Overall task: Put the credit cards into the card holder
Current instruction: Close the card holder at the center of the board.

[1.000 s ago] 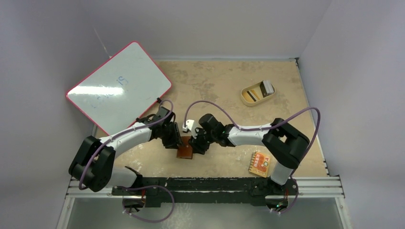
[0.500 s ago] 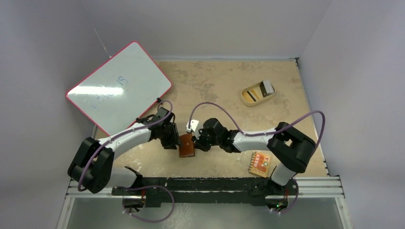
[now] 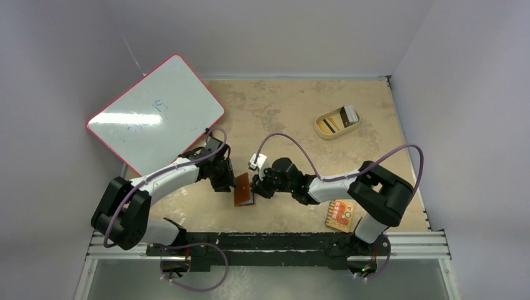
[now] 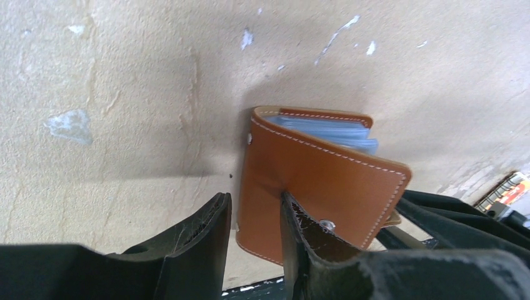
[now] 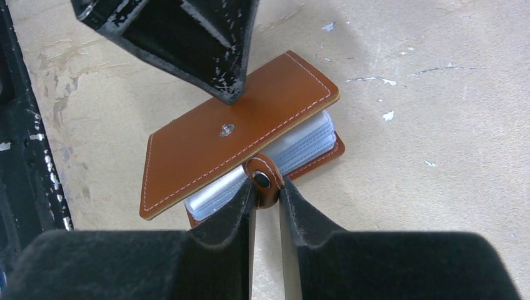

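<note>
The card holder (image 3: 244, 189) is a brown leather wallet lying on the table between my two grippers, its cover slightly lifted over the bluish clear pockets (image 5: 300, 144). My right gripper (image 5: 267, 185) is shut on its snap tab (image 5: 262, 178) at the wallet's right side (image 3: 256, 187). My left gripper (image 4: 253, 200) stands open over the wallet's left edge. One of its fingers (image 4: 300, 234) presses on the cover (image 4: 319, 175), and the other rests beside it. The credit cards (image 3: 332, 124) show as thin dark pieces in the dish at the back right.
A tan oval dish (image 3: 322, 129) sits at the back right. A pink-rimmed whiteboard (image 3: 156, 112) leans off the table's back left. An orange-red patterned notebook (image 3: 340, 214) lies near the right arm's base. A metal rail (image 3: 269, 240) runs along the near edge.
My right gripper has closed onto the snap tab, and it has turned a little. The wallet has shifted slightly. The left gripper has kept its place and opening.
</note>
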Robot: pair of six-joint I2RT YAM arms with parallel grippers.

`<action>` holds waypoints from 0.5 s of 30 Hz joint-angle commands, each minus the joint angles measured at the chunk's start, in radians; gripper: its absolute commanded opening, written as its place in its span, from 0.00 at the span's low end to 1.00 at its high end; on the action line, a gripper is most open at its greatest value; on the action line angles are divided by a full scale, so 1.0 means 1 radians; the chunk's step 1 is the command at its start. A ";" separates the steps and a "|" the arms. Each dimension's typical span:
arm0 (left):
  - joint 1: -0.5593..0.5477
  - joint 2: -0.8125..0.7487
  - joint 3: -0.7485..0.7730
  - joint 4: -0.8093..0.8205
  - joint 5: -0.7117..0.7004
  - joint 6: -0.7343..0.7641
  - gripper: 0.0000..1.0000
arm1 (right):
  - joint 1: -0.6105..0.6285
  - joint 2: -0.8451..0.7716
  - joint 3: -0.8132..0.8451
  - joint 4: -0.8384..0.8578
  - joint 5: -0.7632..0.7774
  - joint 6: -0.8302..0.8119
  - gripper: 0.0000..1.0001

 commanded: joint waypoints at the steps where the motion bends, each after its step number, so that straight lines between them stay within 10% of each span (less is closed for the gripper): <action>1: 0.003 0.024 0.056 0.050 0.009 0.021 0.35 | 0.004 -0.014 -0.011 0.101 -0.042 0.011 0.12; 15: 0.002 0.004 0.069 0.122 0.077 -0.010 0.23 | 0.005 0.028 -0.031 0.142 -0.038 0.006 0.12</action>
